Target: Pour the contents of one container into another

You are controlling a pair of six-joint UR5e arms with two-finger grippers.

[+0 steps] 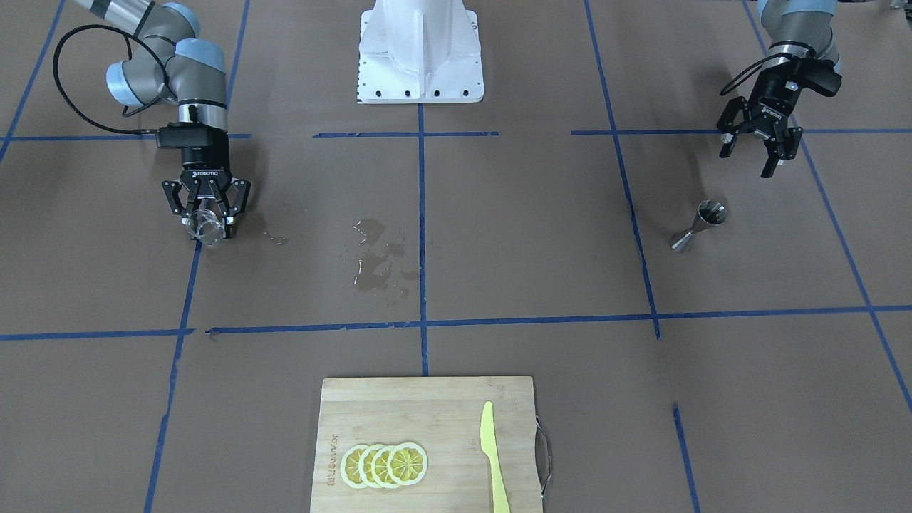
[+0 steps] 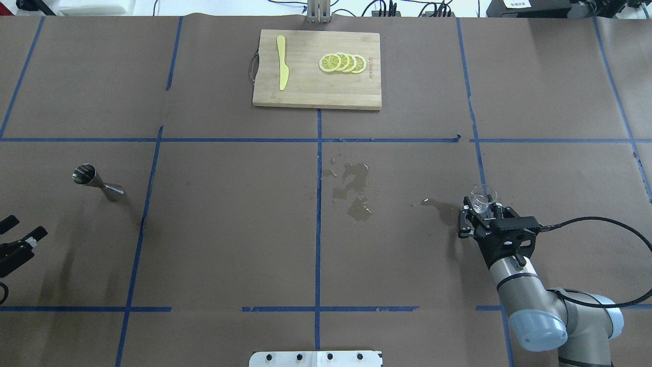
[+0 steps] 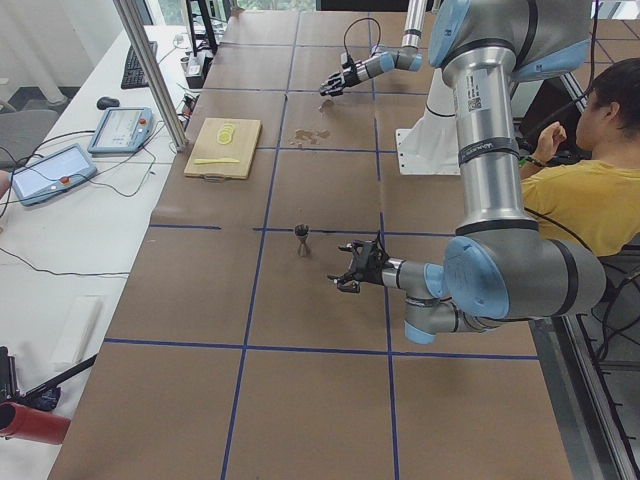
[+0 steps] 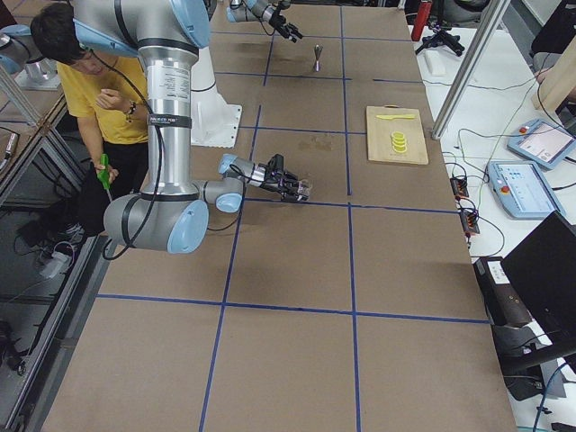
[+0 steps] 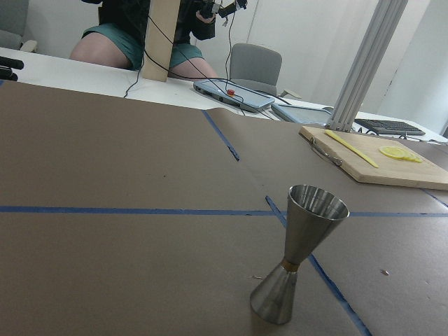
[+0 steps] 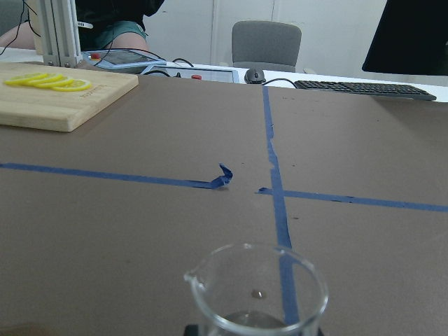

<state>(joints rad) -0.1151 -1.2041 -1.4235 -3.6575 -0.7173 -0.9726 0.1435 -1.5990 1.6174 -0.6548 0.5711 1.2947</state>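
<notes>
Glass first: the small clear spouted tumbler [image 2: 483, 198] sits at the right of the bench [image 1: 527, 235], clamped between the fingers of the right pincer [image 2: 481, 205]. We cannot tell whether its foot is clear of the paper. The wrist view shows little, if anything, in it. The steel jigger [image 2: 98, 182] stands upright at the far left, open cup up, well apart from the tumbler. Wet patches [image 2: 356, 191] lie on the paper between them.

We judge the step in hand to be setting the tumbler down and letting it go. To do it well, we would keep the rim level on the way down, then ease the fingers apart. The foot should come flat onto the paper before a slow release begins. With its narrow waist and small foot the jigger would likely tip at a nudge, so the glass should not touch it.

Our right arm reaches low, the forearm almost along the bench and the wrist level. The left pincer [image 1: 747, 160] hangs near the jigger but apart from it, angled down, fingers spread and holding nothing.
</notes>
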